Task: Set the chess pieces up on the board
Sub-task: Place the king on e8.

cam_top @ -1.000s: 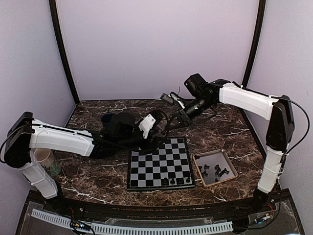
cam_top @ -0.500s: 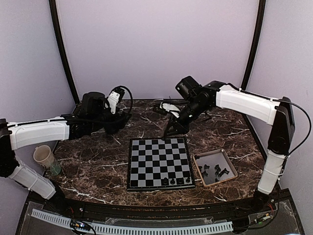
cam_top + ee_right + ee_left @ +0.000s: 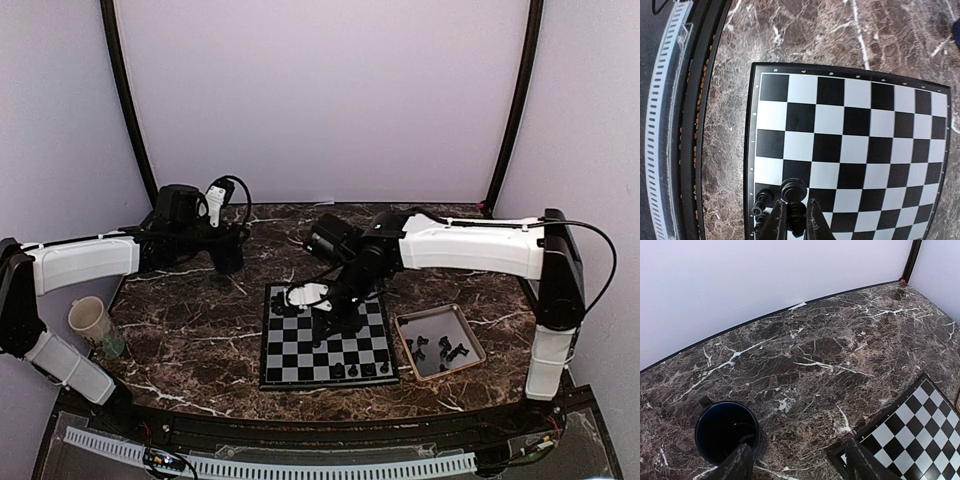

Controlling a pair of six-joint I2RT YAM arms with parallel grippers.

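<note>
The right gripper (image 3: 795, 207) is up above the board (image 3: 840, 130). Its two fingers are squeezed together on a small dark chess piece (image 3: 796, 220). The piece sits right between the fingertips, and I cannot tell what kind of piece it is. From the wrist camera, the held piece looks to hang over the squares close to the edge of the board nearest the robot.

Just beside it in that view, a few more pieces (image 3: 792, 189) stand on the squares along that same edge. The view from above shows them in a short row at the near right part of the board.

A tan tray (image 3: 472, 330) lies just to the right of the board. A small pile of loose pieces (image 3: 440, 348) is inside it, well apart from both grippers.

The left gripper (image 3: 799, 446) is far off to the left, over the dark marble table (image 3: 830, 350). Its fingers are spread apart with nothing between them. A dark blue mug (image 3: 725, 432) stands close by its left finger. A corner of the board shows by its right finger.

A pale cup (image 3: 88, 320) stands at the left edge of the table.
</note>
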